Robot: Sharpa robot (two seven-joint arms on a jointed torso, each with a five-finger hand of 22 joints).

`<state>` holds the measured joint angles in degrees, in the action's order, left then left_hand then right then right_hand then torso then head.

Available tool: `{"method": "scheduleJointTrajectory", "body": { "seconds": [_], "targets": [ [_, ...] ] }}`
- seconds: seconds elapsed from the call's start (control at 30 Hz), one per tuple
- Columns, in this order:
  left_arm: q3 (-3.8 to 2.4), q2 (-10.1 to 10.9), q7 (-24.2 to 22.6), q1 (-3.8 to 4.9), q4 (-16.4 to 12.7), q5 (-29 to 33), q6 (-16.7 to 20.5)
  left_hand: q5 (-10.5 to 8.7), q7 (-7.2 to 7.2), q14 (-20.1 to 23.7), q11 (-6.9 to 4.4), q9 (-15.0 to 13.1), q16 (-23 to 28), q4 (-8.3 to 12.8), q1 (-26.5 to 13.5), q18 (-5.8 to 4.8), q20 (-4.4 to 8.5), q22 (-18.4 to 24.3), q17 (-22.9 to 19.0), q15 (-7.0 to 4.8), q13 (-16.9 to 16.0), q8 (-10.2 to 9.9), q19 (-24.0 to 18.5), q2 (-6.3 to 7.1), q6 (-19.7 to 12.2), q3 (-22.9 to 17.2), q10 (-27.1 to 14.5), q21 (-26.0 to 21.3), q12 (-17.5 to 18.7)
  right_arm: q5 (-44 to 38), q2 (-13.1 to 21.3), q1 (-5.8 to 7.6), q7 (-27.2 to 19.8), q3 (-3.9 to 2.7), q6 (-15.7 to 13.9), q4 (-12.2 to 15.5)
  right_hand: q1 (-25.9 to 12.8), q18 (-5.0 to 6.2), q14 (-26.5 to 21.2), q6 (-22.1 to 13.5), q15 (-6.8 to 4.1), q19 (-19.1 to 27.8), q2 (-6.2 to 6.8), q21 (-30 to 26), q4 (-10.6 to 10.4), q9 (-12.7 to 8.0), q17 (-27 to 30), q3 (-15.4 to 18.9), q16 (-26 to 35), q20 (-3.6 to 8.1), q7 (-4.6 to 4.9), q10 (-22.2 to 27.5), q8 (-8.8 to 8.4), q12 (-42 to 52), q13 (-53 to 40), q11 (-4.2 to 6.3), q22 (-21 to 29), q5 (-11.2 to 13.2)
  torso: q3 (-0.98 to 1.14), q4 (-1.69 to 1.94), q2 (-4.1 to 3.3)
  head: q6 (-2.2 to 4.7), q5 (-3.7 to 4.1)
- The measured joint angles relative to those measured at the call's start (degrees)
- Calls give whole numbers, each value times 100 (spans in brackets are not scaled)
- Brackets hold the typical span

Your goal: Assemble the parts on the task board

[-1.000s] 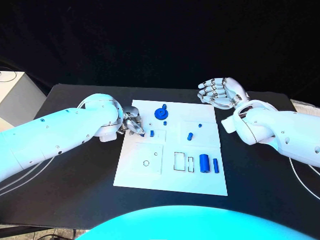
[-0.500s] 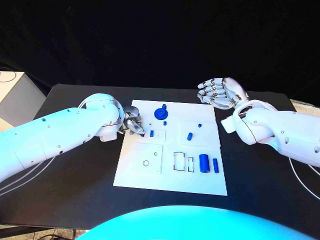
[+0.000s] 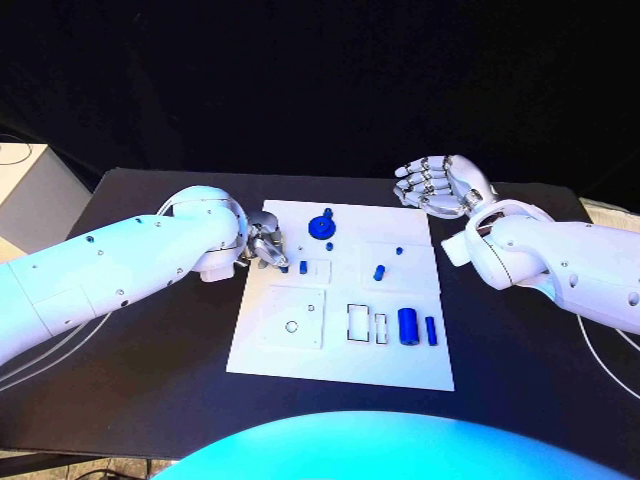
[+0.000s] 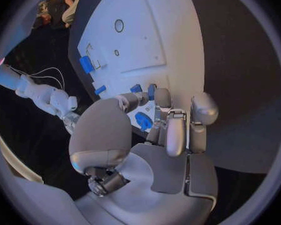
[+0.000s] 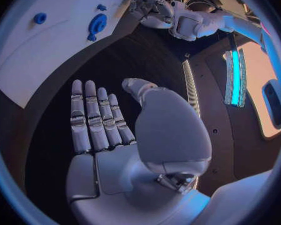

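Task board: white rectangular plate (image 3: 352, 300) lying mid-desk, small blue parts (image 3: 408, 325) scattered on it.
Left hand (image 3: 267, 246): silver, at the board's left edge, fingers curled beside a small blue peg (image 3: 303, 267); grip cannot be told.
Right hand (image 3: 438, 184): fingers spread, holding nothing, above the black desk (image 3: 147, 340) beyond the board's far right corner.

A black table (image 3: 147, 340) carries the white task board (image 3: 342, 355), which lies flat at its middle.

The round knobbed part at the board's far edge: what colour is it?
Blue, like the other parts; the round knobbed part shows best in the head view.
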<state>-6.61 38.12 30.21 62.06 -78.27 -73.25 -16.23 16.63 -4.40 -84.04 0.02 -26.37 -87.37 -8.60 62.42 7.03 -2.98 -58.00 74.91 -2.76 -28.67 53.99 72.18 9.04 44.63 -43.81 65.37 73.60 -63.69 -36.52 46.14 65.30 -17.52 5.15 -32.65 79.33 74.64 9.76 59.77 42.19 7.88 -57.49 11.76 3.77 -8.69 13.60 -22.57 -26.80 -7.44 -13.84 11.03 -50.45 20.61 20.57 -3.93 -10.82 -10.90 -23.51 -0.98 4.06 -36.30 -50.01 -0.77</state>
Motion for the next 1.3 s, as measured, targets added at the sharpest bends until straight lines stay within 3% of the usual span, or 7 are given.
{"method": "scheduleJointTrajectory", "body": {
  "seconds": [0.63,0.9,1.3],
  "targets": [
    [29,69,13,-3,-69,-56,-55,152,-7,-1,-31,23,-60,0,-19,0,5,-106,0,-43,-178,-29,47,19,75,-1,175,67,-87,1,3,0,0,0,10,1,0,0,0,0,0,0,0,0,0,0,0,0,0,0,0,0,0,0,0,0,0,0,-8,7,5,0,-5],
    [27,75,13,-5,-73,-63,-64,316,14,0,-52,23,-93,0,-86,1,10,-147,0,-43,-297,-44,93,40,98,-1,256,90,-121,2,1,0,-1,0,13,1,0,0,0,0,0,0,0,0,0,1,0,0,0,0,0,0,0,0,0,0,0,0,-4,5,5,0,-15],
    [27,61,34,-6,-67,-79,-57,323,14,0,-51,23,-93,0,-101,1,10,-159,0,-42,-303,-49,92,55,136,-1,256,112,-121,2,-1,0,-2,0,17,0,0,0,0,0,0,0,0,0,0,1,-1,0,0,0,0,0,0,0,-1,0,0,0,1,1,5,0,-21]
  ]
}}
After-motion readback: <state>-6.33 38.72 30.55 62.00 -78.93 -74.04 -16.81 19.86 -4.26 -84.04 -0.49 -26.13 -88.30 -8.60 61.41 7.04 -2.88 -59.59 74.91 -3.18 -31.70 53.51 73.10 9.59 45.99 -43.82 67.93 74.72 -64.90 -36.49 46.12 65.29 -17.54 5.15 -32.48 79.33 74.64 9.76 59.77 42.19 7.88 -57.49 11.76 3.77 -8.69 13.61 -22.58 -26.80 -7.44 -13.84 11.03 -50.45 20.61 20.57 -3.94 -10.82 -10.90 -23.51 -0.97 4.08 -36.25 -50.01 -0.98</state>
